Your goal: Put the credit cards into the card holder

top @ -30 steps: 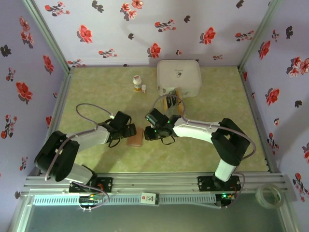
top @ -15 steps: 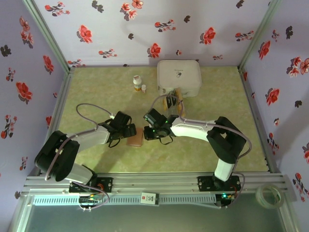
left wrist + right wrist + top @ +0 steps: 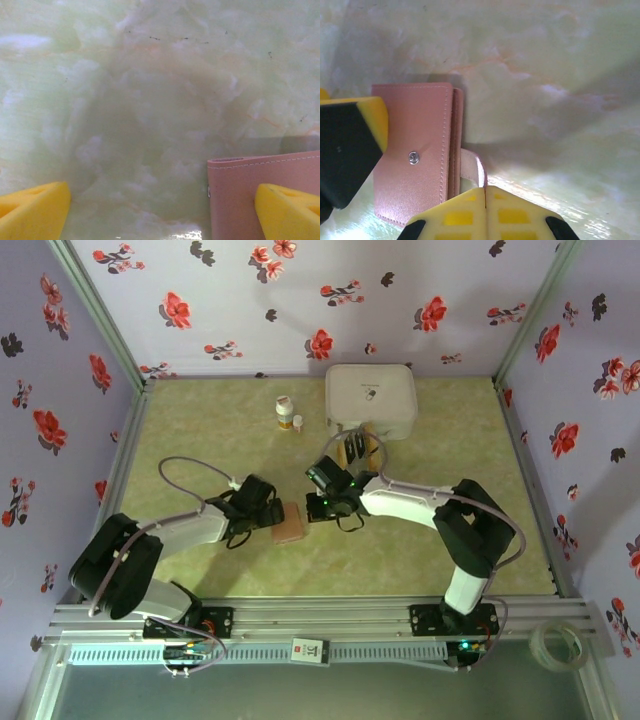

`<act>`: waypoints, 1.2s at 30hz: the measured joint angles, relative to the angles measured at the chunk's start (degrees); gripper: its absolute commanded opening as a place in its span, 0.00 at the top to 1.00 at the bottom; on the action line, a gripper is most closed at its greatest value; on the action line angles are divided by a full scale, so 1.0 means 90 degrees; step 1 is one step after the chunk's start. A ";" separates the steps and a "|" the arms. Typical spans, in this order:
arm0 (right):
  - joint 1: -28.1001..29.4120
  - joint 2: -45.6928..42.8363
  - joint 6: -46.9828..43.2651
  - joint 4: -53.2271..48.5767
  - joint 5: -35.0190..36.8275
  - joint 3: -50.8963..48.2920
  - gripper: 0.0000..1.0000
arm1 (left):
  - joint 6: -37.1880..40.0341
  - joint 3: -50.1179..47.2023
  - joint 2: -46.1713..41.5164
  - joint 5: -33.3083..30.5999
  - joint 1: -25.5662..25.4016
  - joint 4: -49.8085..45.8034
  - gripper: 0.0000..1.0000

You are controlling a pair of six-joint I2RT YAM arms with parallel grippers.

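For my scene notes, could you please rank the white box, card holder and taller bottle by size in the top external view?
1. white box, by far the largest.
2. card holder.
3. taller bottle, somewhat smaller than the holder.

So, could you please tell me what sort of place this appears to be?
Probably a purpose-built robot test booth rather than a home: lilac wallpaper panels with red flowers enclose a pale green marbled tabletop, and a silver aluminium frame rail runs along its near edge.
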 measured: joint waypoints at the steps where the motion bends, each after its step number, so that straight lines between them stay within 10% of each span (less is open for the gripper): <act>1: -0.0044 0.0002 -0.0027 -0.0029 -0.0005 0.0000 1.00 | -0.0049 0.0000 0.0002 -0.0029 -0.0049 -0.0002 0.06; 36: 0.0153 0.1105 0.0126 0.0469 -0.0869 0.0801 1.00 | -0.0219 0.0136 0.0299 -0.0500 -0.0345 -0.0036 0.06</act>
